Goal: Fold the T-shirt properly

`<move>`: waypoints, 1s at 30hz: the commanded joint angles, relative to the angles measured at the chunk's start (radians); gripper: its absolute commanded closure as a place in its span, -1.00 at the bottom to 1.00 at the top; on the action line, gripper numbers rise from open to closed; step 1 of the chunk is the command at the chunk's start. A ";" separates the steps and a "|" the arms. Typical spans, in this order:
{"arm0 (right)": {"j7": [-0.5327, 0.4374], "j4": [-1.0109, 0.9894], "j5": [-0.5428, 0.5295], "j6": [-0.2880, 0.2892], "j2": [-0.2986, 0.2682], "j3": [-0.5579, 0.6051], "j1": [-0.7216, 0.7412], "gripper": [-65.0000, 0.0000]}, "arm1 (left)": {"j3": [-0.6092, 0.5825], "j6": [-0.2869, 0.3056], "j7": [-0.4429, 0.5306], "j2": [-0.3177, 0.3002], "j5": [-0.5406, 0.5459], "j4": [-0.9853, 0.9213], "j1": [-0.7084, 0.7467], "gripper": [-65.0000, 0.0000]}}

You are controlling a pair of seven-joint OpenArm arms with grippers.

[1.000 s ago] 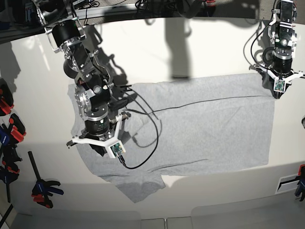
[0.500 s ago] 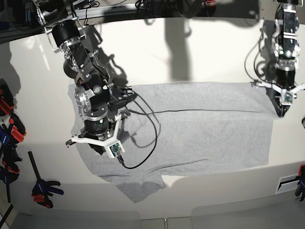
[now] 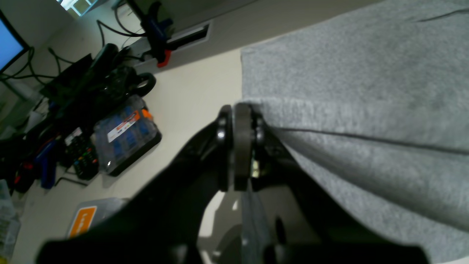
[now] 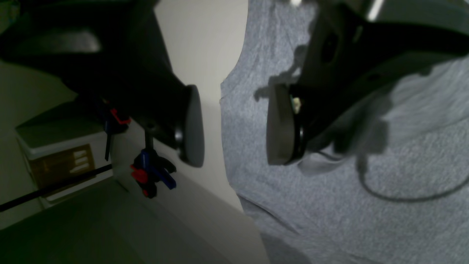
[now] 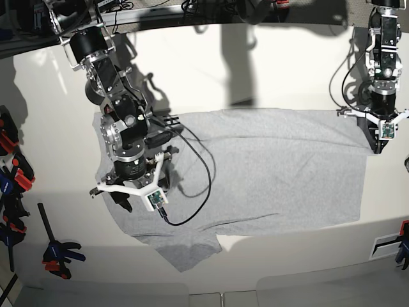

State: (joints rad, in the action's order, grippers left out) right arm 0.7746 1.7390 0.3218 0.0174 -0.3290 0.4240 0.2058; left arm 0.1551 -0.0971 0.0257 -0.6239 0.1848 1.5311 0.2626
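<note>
The light grey T-shirt (image 5: 268, 169) lies spread on the cream table (image 5: 255, 70), plain side up, with one sleeve (image 5: 182, 249) hanging toward the front edge. My left gripper (image 5: 378, 147) is at the shirt's right edge. In the left wrist view it (image 3: 238, 146) is shut on a pinch of the grey fabric (image 3: 348, 91). My right gripper (image 5: 130, 199) hovers over the shirt's left edge. In the right wrist view it (image 4: 234, 124) is open and empty, with one pad over bare table and the other over the shirt (image 4: 348, 205).
A black cable (image 5: 203, 182) from the right arm loops over the shirt. Clamps hang at the table's left side (image 5: 57, 256) and right side (image 5: 402, 246). A clear parts box (image 3: 126, 134) and tools lie beyond the shirt's right edge.
My left gripper has moved toward the front and right with the shirt's edge in it, and the long crease across the shirt has grown fainter. The right arm has barely shifted.
</note>
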 commanded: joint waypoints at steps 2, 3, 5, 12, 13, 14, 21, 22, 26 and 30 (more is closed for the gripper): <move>-0.026 0.014 0.016 -0.018 -0.003 -0.007 0.024 0.17 | 0.008 -0.019 0.027 -0.022 0.004 0.015 -0.010 1.00; -0.026 0.014 0.016 -0.018 -0.003 -0.007 0.024 0.17 | 0.008 -0.019 0.027 -0.022 0.004 0.015 -0.011 1.00; -0.026 0.014 0.016 -0.018 -0.003 -0.007 0.024 0.17 | 0.008 -0.019 0.027 -0.022 0.004 0.015 -0.011 1.00; 0.000 0.014 0.016 -0.018 -0.003 -0.007 0.024 0.17 | 0.008 -0.016 0.027 -0.022 -0.064 -0.004 -0.029 0.54; 0.005 0.014 0.016 -0.018 -0.003 -0.007 0.024 0.17 | 0.008 -0.016 0.028 -0.023 -0.085 -0.021 -0.042 0.34; 0.008 0.014 0.016 -0.018 -0.003 -0.007 0.024 0.17 | 0.008 -0.016 0.027 -0.022 -0.098 -0.043 -0.061 0.23; 0.026 0.014 0.015 -0.018 -0.003 -0.007 0.023 0.17 | 0.008 -0.016 -0.111 -0.022 -0.112 -0.154 -0.166 0.21; 0.035 0.014 0.008 -0.018 -0.003 -0.007 0.021 0.17 | 0.008 -0.016 -0.154 -0.022 -0.107 -0.140 -0.165 0.21; 0.048 0.015 -0.076 -0.014 -0.004 -0.007 -0.013 0.17 | 0.008 -0.015 -0.301 -0.022 -0.004 -0.002 -0.120 0.21; 0.030 0.015 -0.184 -0.013 -0.003 -0.014 -0.080 0.17 | 0.008 -0.011 -0.293 -0.007 0.076 0.165 -0.042 0.21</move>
State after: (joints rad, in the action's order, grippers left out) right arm 0.8318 1.7378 0.1184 0.0147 -0.3290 0.4191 0.1009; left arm 0.1558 -0.0975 -0.2886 -0.6128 0.2661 1.6855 0.2314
